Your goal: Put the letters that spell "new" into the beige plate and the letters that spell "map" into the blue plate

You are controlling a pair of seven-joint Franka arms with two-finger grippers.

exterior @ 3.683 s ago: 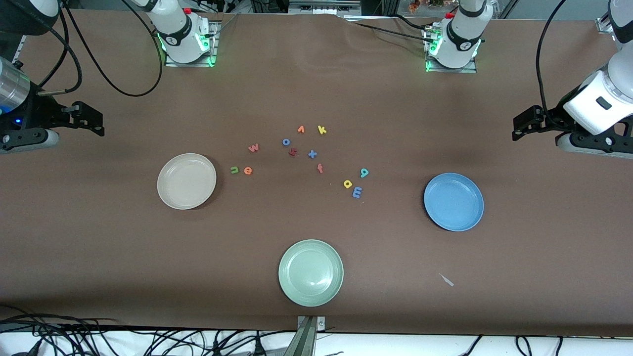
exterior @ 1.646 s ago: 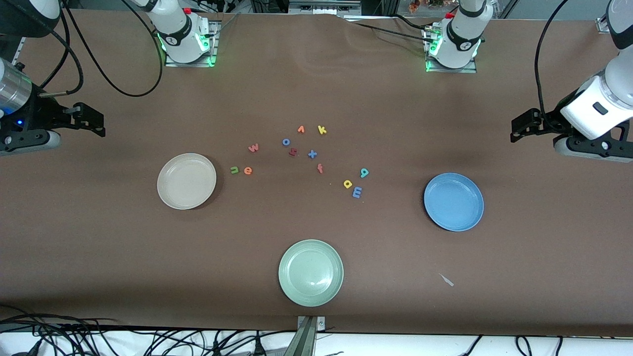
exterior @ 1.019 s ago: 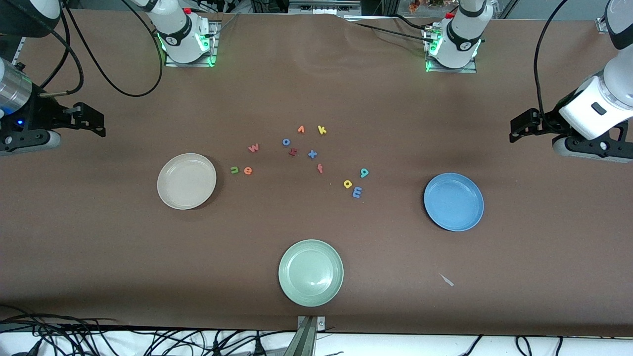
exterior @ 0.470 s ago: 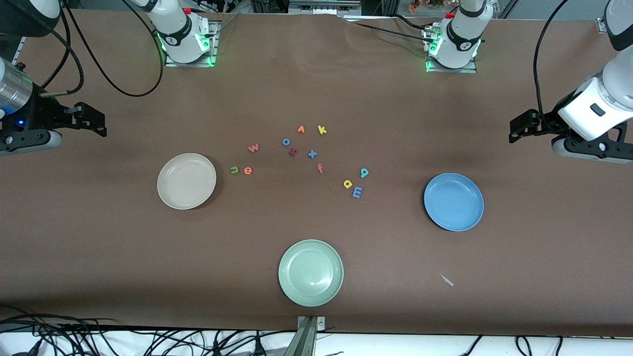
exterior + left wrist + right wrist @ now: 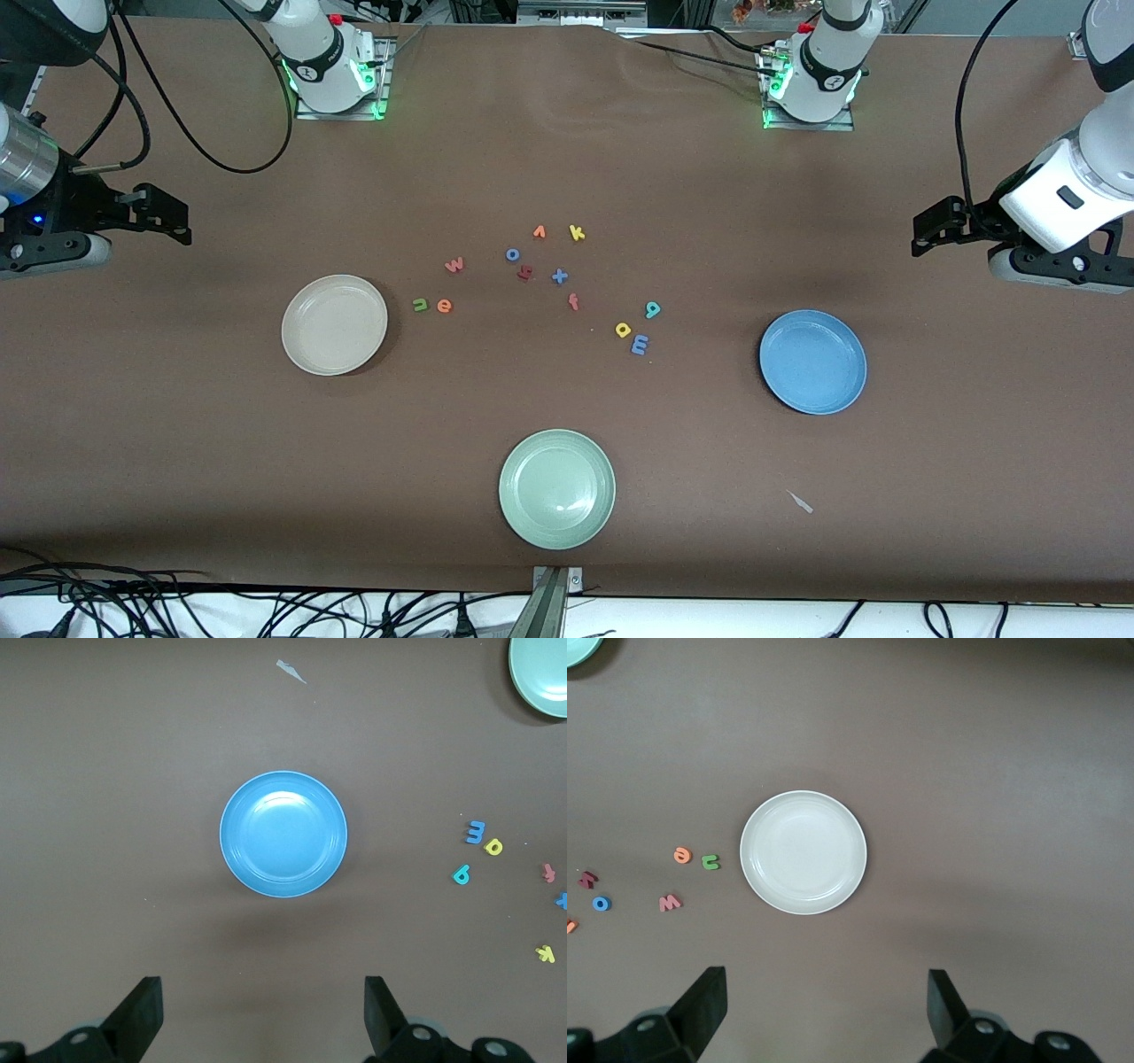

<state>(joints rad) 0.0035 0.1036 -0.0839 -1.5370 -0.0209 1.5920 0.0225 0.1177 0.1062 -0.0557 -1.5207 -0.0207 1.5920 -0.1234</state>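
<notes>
The green n (image 5: 420, 305) and orange e (image 5: 445, 306) lie beside the beige plate (image 5: 334, 324), with the pinkish w (image 5: 454, 264) a little farther from the front camera. The blue m (image 5: 640, 344), yellow a (image 5: 623, 330) and teal p (image 5: 652, 309) lie together between the table's middle and the blue plate (image 5: 812, 361). Both plates hold nothing. My left gripper (image 5: 930, 229) hangs open and high at its end of the table, looking down on the blue plate (image 5: 283, 834). At the other end my right gripper (image 5: 173, 217) hangs open above the beige plate (image 5: 803, 851).
A pale green plate (image 5: 556, 488) sits near the front edge. Other letters lie mid-table: orange v (image 5: 539, 232), yellow k (image 5: 577, 233), blue o (image 5: 512, 254), dark red squiggle (image 5: 524, 273), blue x (image 5: 559, 276), orange f (image 5: 573, 302). A white scrap (image 5: 800, 502) lies nearer the front camera than the blue plate.
My left gripper has barely moved. The right gripper has barely shifted. Letters and plates lie where they were.
</notes>
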